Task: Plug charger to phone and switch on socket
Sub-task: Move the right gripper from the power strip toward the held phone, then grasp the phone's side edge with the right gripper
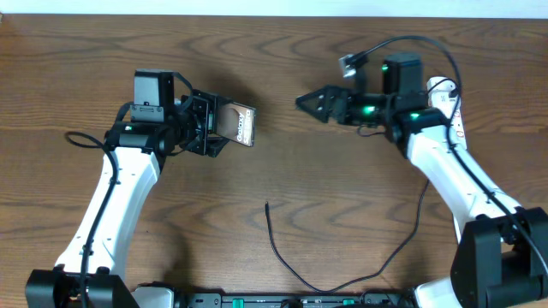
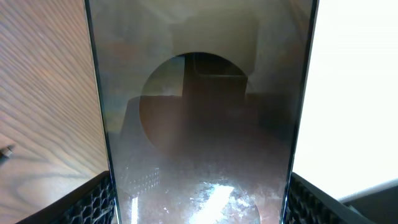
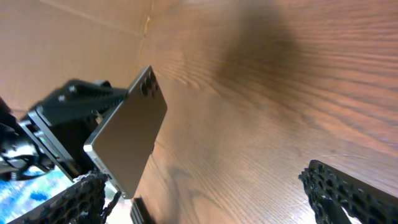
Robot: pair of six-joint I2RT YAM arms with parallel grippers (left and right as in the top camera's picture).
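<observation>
**1. Position.** The left fingers (image 1: 214, 127) pinch the phone (image 1: 241, 125) by its 2 long edges. They appear to hold it clear of the counter (image 1: 282, 51), at 10 o'clock from the counter's centre. The right fingers (image 1: 315, 103) are spread wide and empty, at 1 o'clock, apart from the phone. The charger (image 1: 291, 272) lies loose on the counter, looping from 6 o'clock round toward 4 o'clock. Its plug tip (image 1: 267, 205) rests just below centre. The socket (image 1: 443, 86) shows only in part, behind the right arm at 2 o'clock.

**2. Handling.** The phone is rigid, with a glossy and probably slippery face, so grip it on the edges only. The charger is light and limp and will likely sag and swing if lifted by the cord. Take hold at the stiffer plug body just behind the tip, leaving the tip exposed for insertion. The phone's port is not visible in any view.
</observation>
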